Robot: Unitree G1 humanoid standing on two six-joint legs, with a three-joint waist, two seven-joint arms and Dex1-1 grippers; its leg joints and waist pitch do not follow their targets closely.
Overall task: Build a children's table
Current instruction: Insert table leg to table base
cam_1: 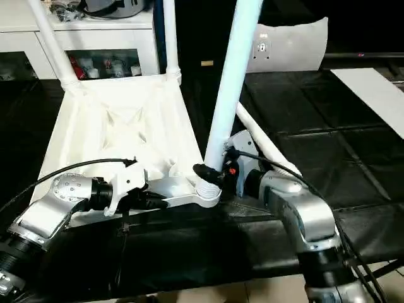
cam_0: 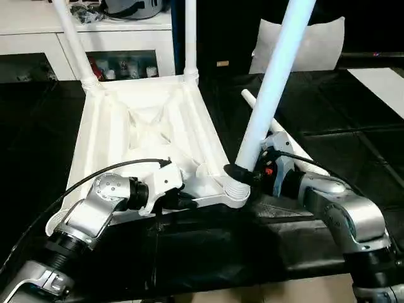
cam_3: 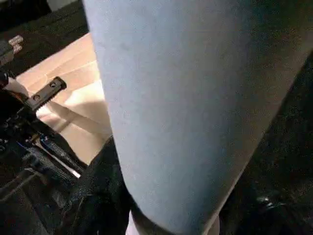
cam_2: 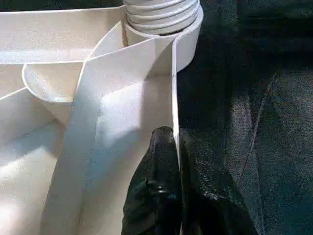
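The children's table top (cam_0: 145, 126) lies upside down on the black surface, ribs up. Two white legs (cam_0: 72, 38) (cam_0: 190, 38) stand in its far corner sockets. A third leg (cam_0: 271, 82) stands tilted in the near right socket (cam_0: 235, 189), and my right gripper (cam_0: 243, 173) is shut on it just above the socket. In the left wrist view its threaded end (cam_2: 161, 14) sits in the socket. My left gripper (cam_0: 183, 201) is shut on the top's thin near rim (cam_2: 173, 98), one finger on each side. Another leg (cam_1: 265, 142) lies on the surface behind my right arm.
A white cabinet (cam_0: 38, 25) with shelves stands at the back left. A white sheet (cam_0: 315, 44) leans at the back right, and a pale panel (cam_0: 379, 85) lies at the far right. The black surface ends close to me along the bottom.
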